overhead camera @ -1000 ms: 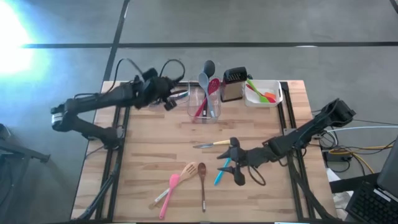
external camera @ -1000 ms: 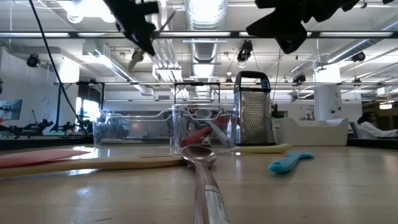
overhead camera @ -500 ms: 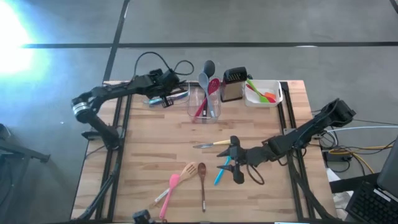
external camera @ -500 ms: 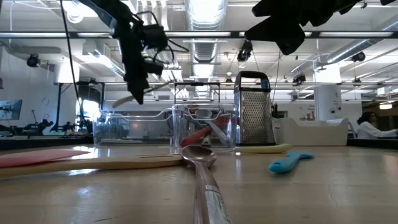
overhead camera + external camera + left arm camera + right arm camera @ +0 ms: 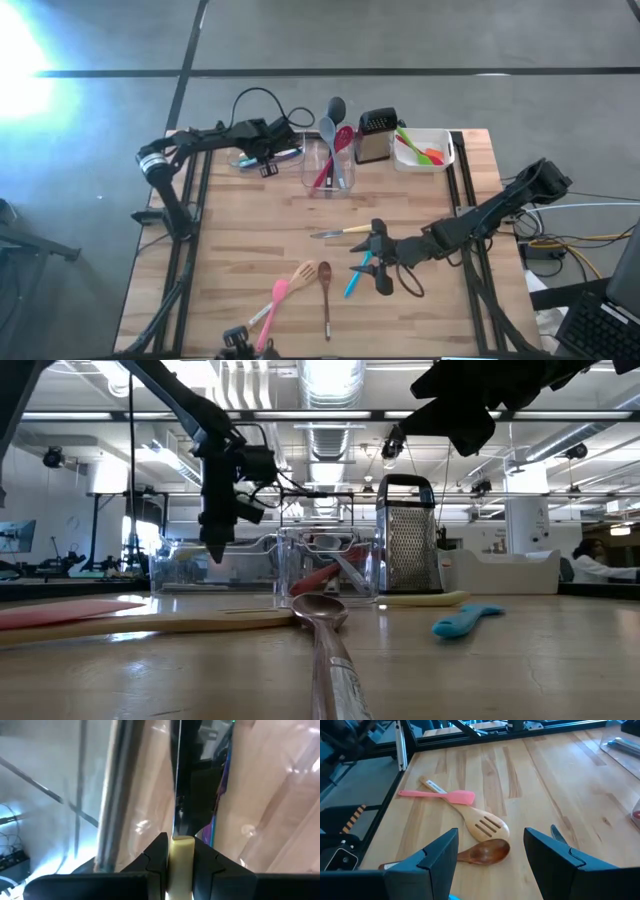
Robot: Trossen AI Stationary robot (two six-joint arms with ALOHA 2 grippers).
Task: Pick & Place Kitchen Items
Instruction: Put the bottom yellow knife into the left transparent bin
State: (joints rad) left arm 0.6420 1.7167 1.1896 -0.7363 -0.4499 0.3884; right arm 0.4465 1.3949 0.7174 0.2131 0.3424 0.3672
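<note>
Since a second ago, only the left arm has lowered toward the far clear tub. Nearest on the bench [image 5: 250, 240] lie a brown spoon [image 5: 318, 610] and a blue utensil [image 5: 466, 620]; above it hovers the right end effector [image 5: 377, 262], fingers spread, empty. Farther off, the left end effector [image 5: 266, 160] clenches a yellow-handled knife [image 5: 180, 865] over the clear tub [image 5: 215, 565].

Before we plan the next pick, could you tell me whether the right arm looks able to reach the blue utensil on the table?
Probably yes: the right gripper hovers open above the blue utensil, with nothing between them.

Grey concrete floor [image 5: 420, 40], wooden table [image 5: 250, 240], bright ceiling lights [image 5: 330, 375]
</note>
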